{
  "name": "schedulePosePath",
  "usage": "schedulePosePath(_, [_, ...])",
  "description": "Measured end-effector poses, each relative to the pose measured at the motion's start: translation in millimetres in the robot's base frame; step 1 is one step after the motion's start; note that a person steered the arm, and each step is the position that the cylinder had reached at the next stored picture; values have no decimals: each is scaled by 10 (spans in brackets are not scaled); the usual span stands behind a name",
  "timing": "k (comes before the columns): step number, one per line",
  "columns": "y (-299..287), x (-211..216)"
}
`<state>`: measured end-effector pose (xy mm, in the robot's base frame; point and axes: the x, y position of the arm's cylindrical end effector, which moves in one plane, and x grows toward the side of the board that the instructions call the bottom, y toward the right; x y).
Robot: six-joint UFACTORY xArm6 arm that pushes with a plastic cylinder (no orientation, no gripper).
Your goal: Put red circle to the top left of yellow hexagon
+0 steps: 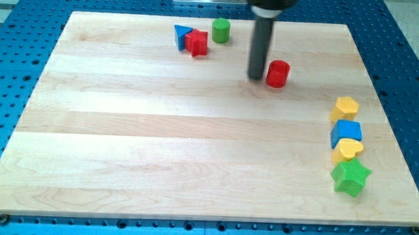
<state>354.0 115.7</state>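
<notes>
Near right on the surface (194, 152): yellow hexagon (345, 107). Farther up, red circle (277, 74) sits just right of my tip (256, 77). No pincer exists. I judge it light, rigid, slippery; push its left flank.

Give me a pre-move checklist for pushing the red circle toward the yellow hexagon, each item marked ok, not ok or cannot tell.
1. My tip is next to the red circle block, on its left in the view: ok.
2. Tip touching the red circle: cannot tell; they look very close.
3. Red circle already top left of the yellow hexagon block: roughly so, but well apart from it; cannot tell if that suffices.
4. Board between red circle and yellow hexagon free of blocks: ok.
5. Blue cube, yellow heart and green star sit below the hexagon, off the direct path: ok.
6. Red circle well inside the wooden board: ok.
</notes>
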Motion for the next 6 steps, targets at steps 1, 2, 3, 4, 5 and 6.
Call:
schedulePosePath(1, [544,58])
schedulePosePath(2, [703,-274])
schedulePosePath(3, [985,42])
schedulePosePath(4, [842,-58])
schedulePosePath(5, [399,97])
schedulePosePath(6, [352,309])
